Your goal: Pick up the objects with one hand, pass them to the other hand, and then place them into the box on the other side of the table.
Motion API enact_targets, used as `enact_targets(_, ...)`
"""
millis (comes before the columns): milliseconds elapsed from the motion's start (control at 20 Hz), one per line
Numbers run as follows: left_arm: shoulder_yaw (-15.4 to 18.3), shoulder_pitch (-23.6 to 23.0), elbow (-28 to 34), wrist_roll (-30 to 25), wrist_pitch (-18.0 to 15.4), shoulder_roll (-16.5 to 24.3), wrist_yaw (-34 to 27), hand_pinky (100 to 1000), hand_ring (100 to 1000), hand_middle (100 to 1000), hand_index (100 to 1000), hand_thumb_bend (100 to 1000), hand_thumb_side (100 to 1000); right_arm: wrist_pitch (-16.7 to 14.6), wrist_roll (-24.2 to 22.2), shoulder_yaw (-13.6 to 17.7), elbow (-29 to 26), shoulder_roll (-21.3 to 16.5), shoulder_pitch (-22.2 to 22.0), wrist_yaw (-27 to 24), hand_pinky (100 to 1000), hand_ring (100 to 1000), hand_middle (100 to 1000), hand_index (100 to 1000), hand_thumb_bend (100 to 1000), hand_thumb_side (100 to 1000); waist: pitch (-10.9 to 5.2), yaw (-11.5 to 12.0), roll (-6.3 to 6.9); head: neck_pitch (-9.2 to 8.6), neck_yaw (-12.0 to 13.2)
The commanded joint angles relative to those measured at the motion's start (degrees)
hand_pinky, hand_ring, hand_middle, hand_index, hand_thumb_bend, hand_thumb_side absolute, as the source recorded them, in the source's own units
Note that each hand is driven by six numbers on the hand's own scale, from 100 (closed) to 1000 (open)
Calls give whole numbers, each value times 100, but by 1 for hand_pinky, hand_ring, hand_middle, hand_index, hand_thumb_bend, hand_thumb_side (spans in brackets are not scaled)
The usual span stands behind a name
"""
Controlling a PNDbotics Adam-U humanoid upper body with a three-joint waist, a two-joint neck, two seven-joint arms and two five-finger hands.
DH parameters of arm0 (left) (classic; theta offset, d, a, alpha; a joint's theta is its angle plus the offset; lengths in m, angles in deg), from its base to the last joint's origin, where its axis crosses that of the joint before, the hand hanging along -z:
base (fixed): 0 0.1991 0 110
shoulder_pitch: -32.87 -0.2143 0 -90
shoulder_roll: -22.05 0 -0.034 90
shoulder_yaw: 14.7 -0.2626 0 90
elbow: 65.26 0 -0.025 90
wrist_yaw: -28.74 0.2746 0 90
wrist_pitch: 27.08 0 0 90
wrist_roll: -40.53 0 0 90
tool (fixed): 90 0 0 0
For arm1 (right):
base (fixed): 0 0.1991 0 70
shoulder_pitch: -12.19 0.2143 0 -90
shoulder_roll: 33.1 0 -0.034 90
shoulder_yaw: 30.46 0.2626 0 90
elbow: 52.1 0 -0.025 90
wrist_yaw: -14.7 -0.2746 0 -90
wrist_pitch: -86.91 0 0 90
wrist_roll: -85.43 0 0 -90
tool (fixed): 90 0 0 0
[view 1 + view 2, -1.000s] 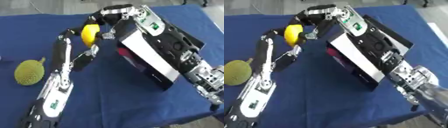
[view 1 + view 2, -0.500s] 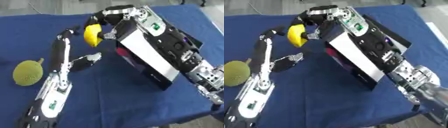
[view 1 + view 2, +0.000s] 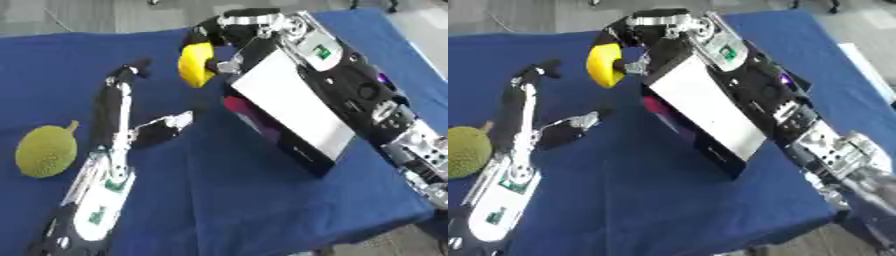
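A blue cloth covers the desk (image 3: 227,200). The right hand (image 3: 229,31) has its fingers curled around the yellow fruit (image 3: 196,64), held above the cloth beside the box (image 3: 293,117). The left hand (image 3: 162,128) hangs relaxed, holding nothing. Risk: the fruit may strike the box edge and drop outside.

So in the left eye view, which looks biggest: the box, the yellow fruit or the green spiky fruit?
1. Box, by far the largest.
2. Green spiky fruit.
3. Yellow fruit, partly hidden by the right hand; close to the green one, so that order is unsure.

The right arm (image 3: 350,85) hides part of the box (image 3: 289,120).
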Motion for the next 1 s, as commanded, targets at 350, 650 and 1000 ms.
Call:
enact_targets(350,73,-213,441,-30,198,489,-95,822,801,633,844,784,602,-32,738,332,138,-576,-199,78,950,1000,837,712,100,149,-381,-261,30,-12,165)
enact_targets(650,90,-374,677,-68,318,763,-193,821,799,632,845,773,597,-199,1127,443,246,-741,-437,244,947,1000,838,712,100,152,-469,-384,70,-12,151)
enact_targets(1000,120,-460,792,-82,410,887,-277,821,800,631,847,762,600,-265,1366,589,447,-886,-758,519,943,1000,840,713,100,163,-515,-481,90,-12,109)
